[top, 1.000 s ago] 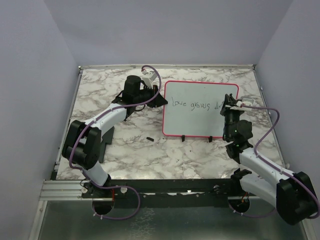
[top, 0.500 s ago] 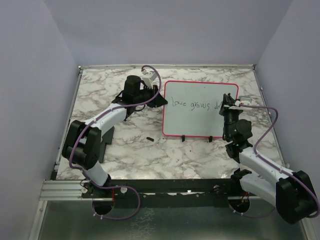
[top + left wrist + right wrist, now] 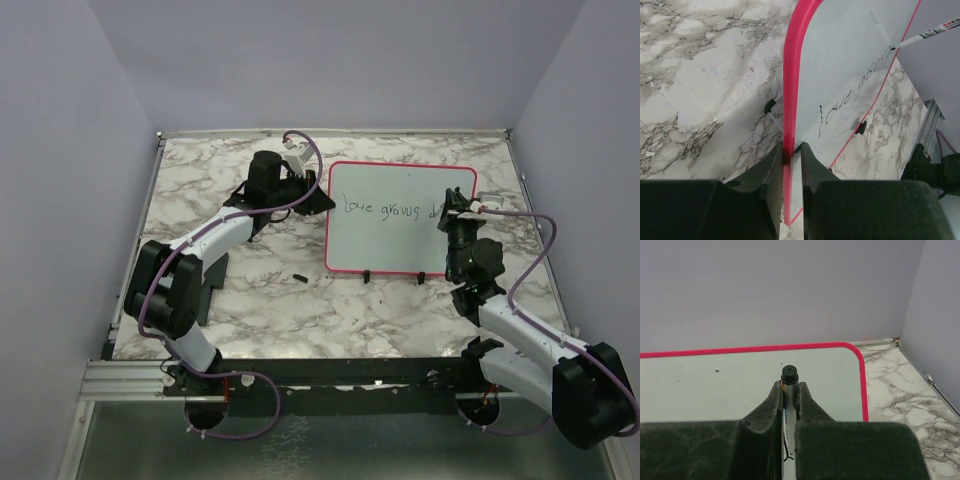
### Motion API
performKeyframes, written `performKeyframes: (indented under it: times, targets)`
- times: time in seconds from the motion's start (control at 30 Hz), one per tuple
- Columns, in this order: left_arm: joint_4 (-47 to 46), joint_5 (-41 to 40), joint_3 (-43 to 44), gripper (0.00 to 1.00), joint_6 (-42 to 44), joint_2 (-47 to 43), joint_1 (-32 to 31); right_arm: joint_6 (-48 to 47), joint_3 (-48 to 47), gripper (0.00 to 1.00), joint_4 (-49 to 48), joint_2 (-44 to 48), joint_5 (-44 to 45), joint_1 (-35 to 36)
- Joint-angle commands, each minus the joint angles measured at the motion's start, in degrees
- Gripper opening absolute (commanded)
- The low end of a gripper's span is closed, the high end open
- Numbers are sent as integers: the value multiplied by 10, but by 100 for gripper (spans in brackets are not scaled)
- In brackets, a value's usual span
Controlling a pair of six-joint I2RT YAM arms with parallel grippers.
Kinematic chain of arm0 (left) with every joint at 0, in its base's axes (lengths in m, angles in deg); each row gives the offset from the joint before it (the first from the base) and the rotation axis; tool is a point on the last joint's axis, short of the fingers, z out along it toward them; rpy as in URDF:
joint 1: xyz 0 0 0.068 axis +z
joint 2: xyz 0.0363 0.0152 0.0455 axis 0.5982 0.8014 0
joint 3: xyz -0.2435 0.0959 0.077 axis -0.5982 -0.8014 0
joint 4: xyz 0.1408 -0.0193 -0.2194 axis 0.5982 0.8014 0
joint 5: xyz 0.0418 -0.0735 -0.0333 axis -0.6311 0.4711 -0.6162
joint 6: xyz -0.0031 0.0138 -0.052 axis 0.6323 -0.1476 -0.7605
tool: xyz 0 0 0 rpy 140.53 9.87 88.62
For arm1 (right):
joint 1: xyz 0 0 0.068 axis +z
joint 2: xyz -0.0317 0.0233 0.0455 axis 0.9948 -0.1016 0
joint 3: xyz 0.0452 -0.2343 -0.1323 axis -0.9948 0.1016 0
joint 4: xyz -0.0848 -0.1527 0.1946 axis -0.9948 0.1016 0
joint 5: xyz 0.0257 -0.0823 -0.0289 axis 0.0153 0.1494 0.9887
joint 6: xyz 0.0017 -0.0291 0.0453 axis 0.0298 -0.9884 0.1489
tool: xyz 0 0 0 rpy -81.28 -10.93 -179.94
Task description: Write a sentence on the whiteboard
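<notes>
The whiteboard (image 3: 395, 245), white with a pink frame, stands tilted on the marble table. The sentence (image 3: 388, 209) runs across it in thin dark handwriting, reading about "love grows d". My left gripper (image 3: 323, 201) is shut on the board's left frame edge; the left wrist view shows its fingers (image 3: 774, 165) pinching the pink rim (image 3: 791, 90). My right gripper (image 3: 452, 212) stands over the line's right end, shut on a white marker (image 3: 789, 376) with a black end. The marker's tip (image 3: 892, 48) touches the board beside the last letter.
A small black piece (image 3: 298, 276) lies on the marble left of the board's near corner. A dark flat pad (image 3: 212, 285) lies beside the left arm. Two black clips (image 3: 371, 276) stick out from the board's near edge. Walls close the table on three sides.
The right gripper with the marker has shifted slightly over the end of the line. The left gripper has kept its hold on the frame.
</notes>
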Motion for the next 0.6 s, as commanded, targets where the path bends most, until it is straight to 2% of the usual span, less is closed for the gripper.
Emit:
performKeyframes:
  times: [0.0, 0.57]
  targets:
    - [-1, -19, 0, 0, 10, -23, 3, 7, 2, 1, 31, 9, 1, -2]
    - [0, -19, 1, 0, 10, -21, 2, 0, 6, 1, 44, 19, 15, -2]
